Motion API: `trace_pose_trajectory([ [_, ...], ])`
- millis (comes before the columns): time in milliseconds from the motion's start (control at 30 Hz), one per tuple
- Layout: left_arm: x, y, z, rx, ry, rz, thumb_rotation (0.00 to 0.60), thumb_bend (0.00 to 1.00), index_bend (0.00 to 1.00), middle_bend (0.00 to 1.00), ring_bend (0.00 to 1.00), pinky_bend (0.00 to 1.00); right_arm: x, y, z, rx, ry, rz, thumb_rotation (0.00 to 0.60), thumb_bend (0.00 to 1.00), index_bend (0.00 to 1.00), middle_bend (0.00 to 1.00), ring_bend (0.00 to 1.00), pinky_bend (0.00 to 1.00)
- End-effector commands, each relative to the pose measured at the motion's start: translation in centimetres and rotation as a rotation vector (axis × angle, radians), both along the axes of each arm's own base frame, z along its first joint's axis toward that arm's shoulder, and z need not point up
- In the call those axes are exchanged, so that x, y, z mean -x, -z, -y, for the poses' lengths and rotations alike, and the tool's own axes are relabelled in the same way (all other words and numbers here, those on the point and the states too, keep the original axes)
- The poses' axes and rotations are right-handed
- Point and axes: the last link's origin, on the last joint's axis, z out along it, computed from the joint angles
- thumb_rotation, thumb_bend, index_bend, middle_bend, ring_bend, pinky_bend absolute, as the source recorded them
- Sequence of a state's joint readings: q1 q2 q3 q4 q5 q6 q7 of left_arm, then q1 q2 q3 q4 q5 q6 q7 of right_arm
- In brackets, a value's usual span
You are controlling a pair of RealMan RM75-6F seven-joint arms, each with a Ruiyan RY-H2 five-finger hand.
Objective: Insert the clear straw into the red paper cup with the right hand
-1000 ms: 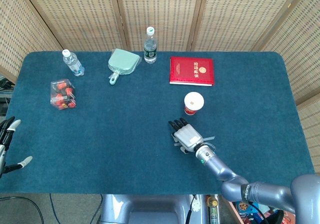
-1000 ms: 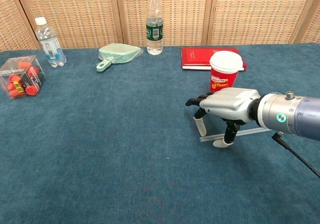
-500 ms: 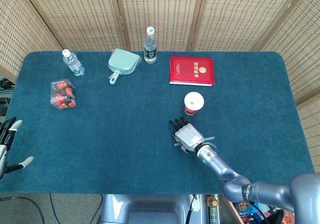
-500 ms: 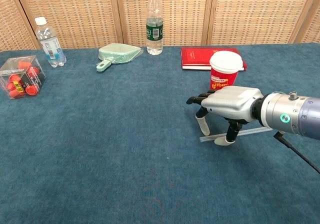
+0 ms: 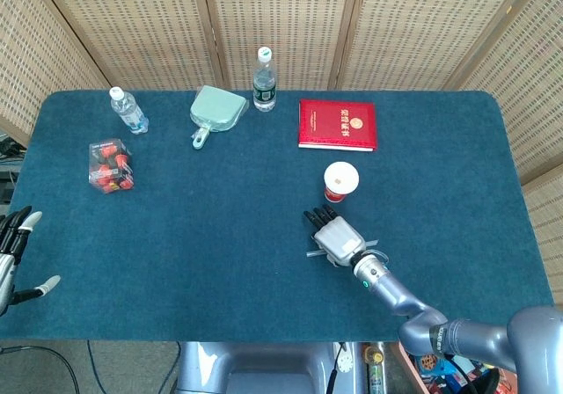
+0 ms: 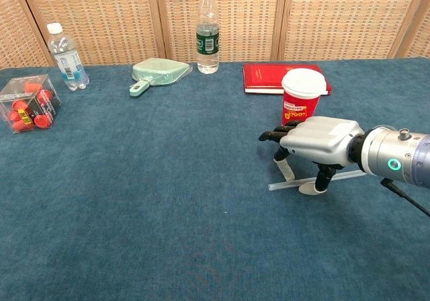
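The red paper cup (image 5: 340, 182) (image 6: 303, 95) with a white lid stands upright right of the table's middle. The clear straw (image 5: 314, 253) (image 6: 282, 186) lies flat on the blue cloth in front of the cup. My right hand (image 5: 335, 234) (image 6: 314, 138) hovers palm down over the straw. Its fingers (image 6: 287, 170) point down behind the straw and the thumb tip (image 6: 311, 189) sits at the straw's near side. The straw is not lifted. My left hand (image 5: 12, 251) hangs off the table's left edge with its fingers spread and nothing in it.
A red book (image 5: 337, 124) lies behind the cup. To the left stand a green-labelled bottle (image 5: 264, 79), a mint dustpan (image 5: 215, 111), a small water bottle (image 5: 128, 110) and a clear box of red items (image 5: 110, 165).
My right hand has shifted slightly to the right along the straw. The straw, the cup and the left hand have stayed where they were.
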State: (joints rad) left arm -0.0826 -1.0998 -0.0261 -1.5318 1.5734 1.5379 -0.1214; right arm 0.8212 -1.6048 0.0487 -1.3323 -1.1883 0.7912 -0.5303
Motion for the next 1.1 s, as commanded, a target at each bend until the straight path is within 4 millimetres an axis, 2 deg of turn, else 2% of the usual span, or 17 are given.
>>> trace_pose_trajectory([
  [33, 0.0, 0.0, 0.0, -0.001, 0.0, 0.0, 0.6, 0.15, 0.0, 0.0, 0.0, 0.0, 0.2, 0.2, 0.0, -0.002, 0.002, 0.005, 0.6, 0.41, 0.58, 0.07, 0.0, 0.0],
  [300, 0.0, 0.0, 0.0, -0.002, 0.0, 0.002, 0.6, 0.15, 0.0, 0.0, 0.0, 0.0, 0.3, 0.2, 0.0, -0.002, 0.012, 0.026, 0.6, 0.44, 0.63, 0.09, 0.0, 0.0],
  [600, 0.1, -0.1, 0.0, -0.002, -0.002, 0.005, 0.6, 0.15, 0.0, 0.0, 0.0, 0.0, -1.4, -1.7, -0.4, 0.01, -0.008, 0.13, 0.6, 0.44, 0.64, 0.1, 0.0, 0.0],
  [733, 0.1, -0.2, 0.0, -0.006, -0.002, 0.006, 0.6, 0.15, 0.0, 0.0, 0.0, 0.0, -2.9, -4.0, -0.6, 0.016, -0.008, 0.239, 0.6, 0.44, 0.64, 0.11, 0.0, 0.0],
  [800, 0.0, -0.2, 0.1, -0.017, -0.001, 0.002, 0.6, 0.15, 0.0, 0.0, 0.0, 0.0, -4.3, -6.4, -0.4, 0.043, 0.007, 0.363, 0.6, 0.44, 0.64, 0.11, 0.0, 0.0],
  [900, 0.0, -0.2, 0.1, -0.018, -0.003, 0.001, 0.6, 0.15, 0.0, 0.0, 0.0, 0.0, -5.2, -8.7, -0.2, 0.037, 0.035, 0.469, 0.6, 0.44, 0.64, 0.12, 0.0, 0.0],
  [1100, 0.1, -0.2, -0.4, -0.027, -0.018, -0.005, 0.6, 0.15, 0.0, 0.0, 0.0, 0.0, -7.0, -13.2, 1.7, 0.052, 0.123, 0.69, 0.6, 0.44, 0.64, 0.12, 0.0, 0.0],
])
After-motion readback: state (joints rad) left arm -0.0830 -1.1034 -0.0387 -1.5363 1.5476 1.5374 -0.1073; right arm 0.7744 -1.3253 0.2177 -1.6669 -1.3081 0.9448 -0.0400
